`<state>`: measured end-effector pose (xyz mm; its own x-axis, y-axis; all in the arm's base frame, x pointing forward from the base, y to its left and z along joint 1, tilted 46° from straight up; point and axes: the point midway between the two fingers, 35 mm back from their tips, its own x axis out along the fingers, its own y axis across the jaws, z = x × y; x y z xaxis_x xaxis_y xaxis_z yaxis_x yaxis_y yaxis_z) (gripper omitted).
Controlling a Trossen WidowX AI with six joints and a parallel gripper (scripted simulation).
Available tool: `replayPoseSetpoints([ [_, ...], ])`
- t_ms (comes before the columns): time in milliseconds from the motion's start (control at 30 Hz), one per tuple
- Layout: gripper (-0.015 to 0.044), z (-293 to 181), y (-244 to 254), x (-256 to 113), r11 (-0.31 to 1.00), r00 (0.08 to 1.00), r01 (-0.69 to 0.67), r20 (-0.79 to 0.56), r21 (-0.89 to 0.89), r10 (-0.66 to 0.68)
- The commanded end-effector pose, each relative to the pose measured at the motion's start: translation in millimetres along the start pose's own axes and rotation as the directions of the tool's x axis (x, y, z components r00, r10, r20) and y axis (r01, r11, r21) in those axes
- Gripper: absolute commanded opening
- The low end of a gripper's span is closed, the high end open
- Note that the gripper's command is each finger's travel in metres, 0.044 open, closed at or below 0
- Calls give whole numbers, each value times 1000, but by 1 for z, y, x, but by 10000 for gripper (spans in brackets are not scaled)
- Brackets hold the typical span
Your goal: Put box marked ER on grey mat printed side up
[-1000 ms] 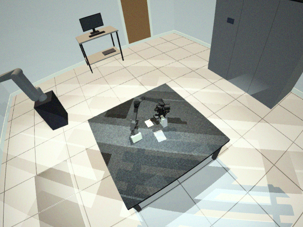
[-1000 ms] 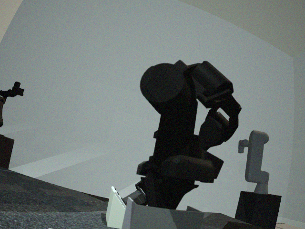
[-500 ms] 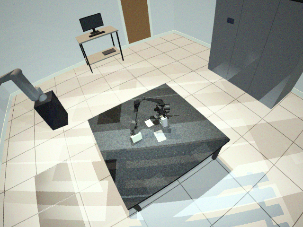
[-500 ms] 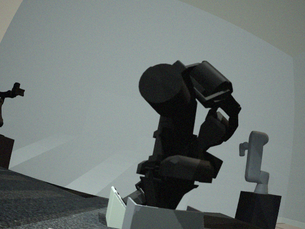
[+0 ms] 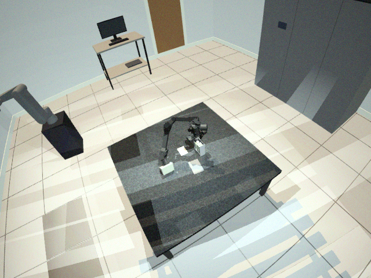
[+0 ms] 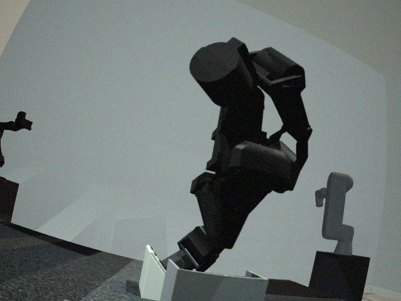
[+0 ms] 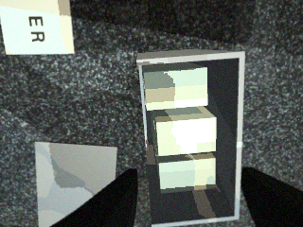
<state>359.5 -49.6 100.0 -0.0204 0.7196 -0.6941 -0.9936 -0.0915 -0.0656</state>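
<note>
Three pale boxes stand side by side in the light grey bin (image 5: 204,150) (image 6: 213,286) (image 7: 240,109): a far box (image 7: 177,95), a middle box (image 7: 186,134) and a near box (image 7: 187,174) in the wrist view. No reach code shows on their visible faces. My gripper (image 7: 188,176) is open above the bin, with empty air between its wide-set fingers; the boxes show below them. The grey mat (image 5: 196,166) (image 7: 78,163) lies beside the bin and bears no box. The printed sides are hidden in the bin.
A white card (image 5: 182,149) (image 7: 59,42) printed ER lies flat on the dark table (image 5: 209,191), near the bin and mat. A pale green block (image 5: 166,168) (image 6: 150,278) stands by my arm's base. The bin's raised walls surround the boxes.
</note>
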Motion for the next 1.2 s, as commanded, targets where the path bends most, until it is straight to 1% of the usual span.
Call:
replayPoseSetpoints([
  [0, 243, 1, 0, 2, 1000, 1000, -4, 1, -4, 4],
  [267, 243, 1, 0, 2, 1000, 1000, -4, 1, -4, 4],
  [333, 191, 0, 0, 2, 1000, 1000, 3, -1, 11, -3],
  [567, 7, 0, -1, 3, 984, 997, 76, -18, 162, -74],
  [600, 0, 0, -1, 3, 979, 996, 87, -20, 184, -85],
  [867, 0, 1, -2, 3, 921, 985, 168, -35, 351, -167],
  [1167, 0, 3, -2, 2, 818, 966, 241, -44, 523, -256],
])
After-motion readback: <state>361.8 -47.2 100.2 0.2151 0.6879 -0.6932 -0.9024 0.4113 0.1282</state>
